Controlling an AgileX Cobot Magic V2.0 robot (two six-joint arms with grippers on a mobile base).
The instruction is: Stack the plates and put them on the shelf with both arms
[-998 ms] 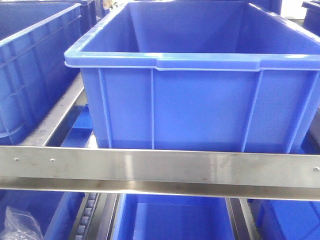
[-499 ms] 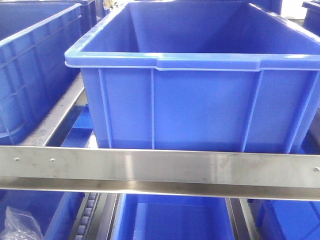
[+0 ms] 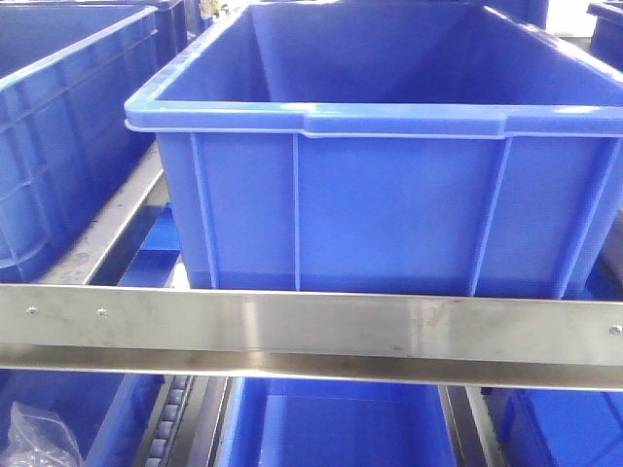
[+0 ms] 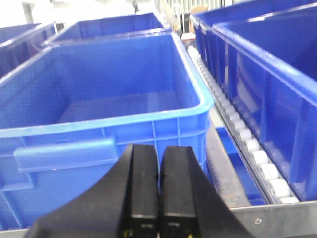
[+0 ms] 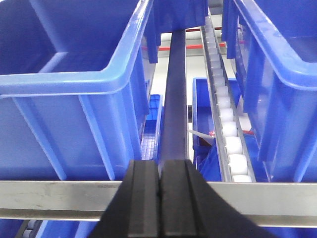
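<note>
No plates show in any view. My left gripper [image 4: 159, 148] is shut and empty, in front of the near wall of an empty blue bin [image 4: 99, 134] on the shelf. My right gripper [image 5: 159, 163] is shut and empty, level with the steel front rail [image 5: 49, 196], facing the gap between two blue bins. Neither gripper shows in the front view, which is filled by a large empty blue bin [image 3: 389, 204] behind a steel shelf rail [image 3: 311, 331].
Blue bins stand side by side on the shelf [image 3: 58, 136] [image 5: 277, 74]. White roller tracks [image 4: 247, 144] [image 5: 225, 109] and a dark rail [image 5: 176, 99] run between them. More blue bins [image 3: 341, 428] and a clear plastic bag [image 3: 34, 433] lie on the lower level.
</note>
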